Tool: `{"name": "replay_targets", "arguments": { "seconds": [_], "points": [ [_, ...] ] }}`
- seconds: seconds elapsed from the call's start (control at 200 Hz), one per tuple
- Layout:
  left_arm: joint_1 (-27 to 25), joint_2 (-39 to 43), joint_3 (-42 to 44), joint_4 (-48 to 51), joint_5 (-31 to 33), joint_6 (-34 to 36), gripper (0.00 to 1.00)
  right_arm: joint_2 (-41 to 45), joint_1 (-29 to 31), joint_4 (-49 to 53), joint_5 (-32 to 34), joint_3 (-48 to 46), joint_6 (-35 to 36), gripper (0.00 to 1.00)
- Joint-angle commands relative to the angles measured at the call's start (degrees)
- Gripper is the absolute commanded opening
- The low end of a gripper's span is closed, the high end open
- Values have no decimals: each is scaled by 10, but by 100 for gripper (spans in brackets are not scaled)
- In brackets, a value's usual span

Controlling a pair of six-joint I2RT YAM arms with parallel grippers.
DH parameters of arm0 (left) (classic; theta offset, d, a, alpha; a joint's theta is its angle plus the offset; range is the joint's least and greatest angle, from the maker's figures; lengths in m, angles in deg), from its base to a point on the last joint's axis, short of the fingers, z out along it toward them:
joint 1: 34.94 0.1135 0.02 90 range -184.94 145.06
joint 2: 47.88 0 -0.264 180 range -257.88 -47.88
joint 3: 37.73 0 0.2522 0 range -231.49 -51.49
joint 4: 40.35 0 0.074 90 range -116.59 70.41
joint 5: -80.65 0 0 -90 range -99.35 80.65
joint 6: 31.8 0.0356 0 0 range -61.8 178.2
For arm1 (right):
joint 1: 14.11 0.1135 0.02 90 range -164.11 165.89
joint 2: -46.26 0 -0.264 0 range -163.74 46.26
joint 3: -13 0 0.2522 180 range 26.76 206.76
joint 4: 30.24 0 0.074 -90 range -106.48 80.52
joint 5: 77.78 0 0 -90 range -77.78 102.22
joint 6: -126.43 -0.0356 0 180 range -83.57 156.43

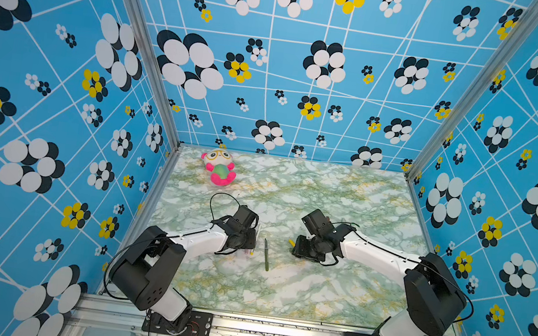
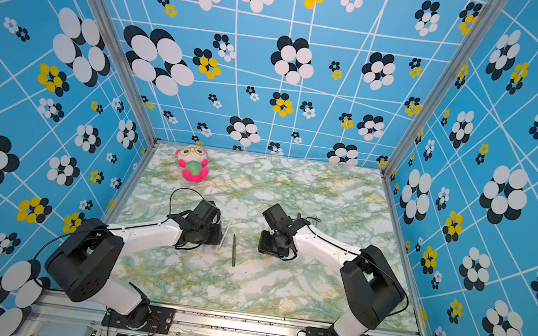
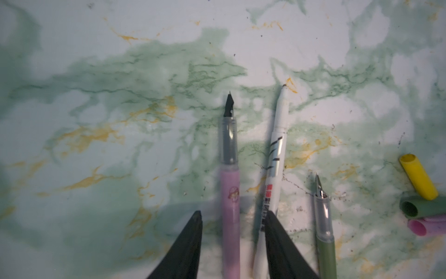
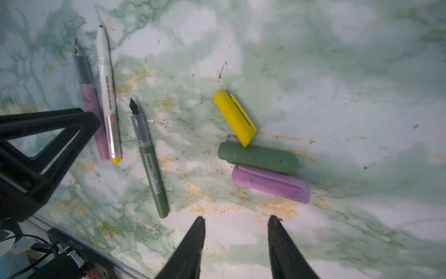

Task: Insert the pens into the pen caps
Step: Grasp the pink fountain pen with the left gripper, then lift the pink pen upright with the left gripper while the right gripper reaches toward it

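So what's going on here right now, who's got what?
The left hand is down over the pink pen, a finger on each side of the barrel with gaps showing, so nothing is gripped yet. The white pen lies right beside it, partly hidden by one finger, and the green pen a little further off. The right hand hangs open near the yellow cap, green cap and pink cap, bunched together on the table. No pen is capped.

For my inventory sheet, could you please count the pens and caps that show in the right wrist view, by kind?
Pens: 3 (pink pen, white pen, green pen)
Caps: 3 (yellow cap, green cap, pink cap)
Total: 6
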Motion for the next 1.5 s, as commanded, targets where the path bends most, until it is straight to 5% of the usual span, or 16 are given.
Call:
{"name": "replay_targets", "arguments": {
  "seconds": [0.0,0.69,0.995,1.264,1.494],
  "points": [
    [5,-19,-17,2,19,16,38,10,2,-10,-12,-8,-16,44],
    [3,-75,-38,14,50,18,11,45,3,-11,0,-7,-11,44],
    [19,27,-58,20,33,47,6,96,-2,-12,44,28,28,48],
    [26,153,-59,-10,-96,111,13,130,-25,-107,21,51,26,52],
    [23,195,-22,-106,-252,70,15,110,-34,-197,-76,68,7,57]
  ]
}}
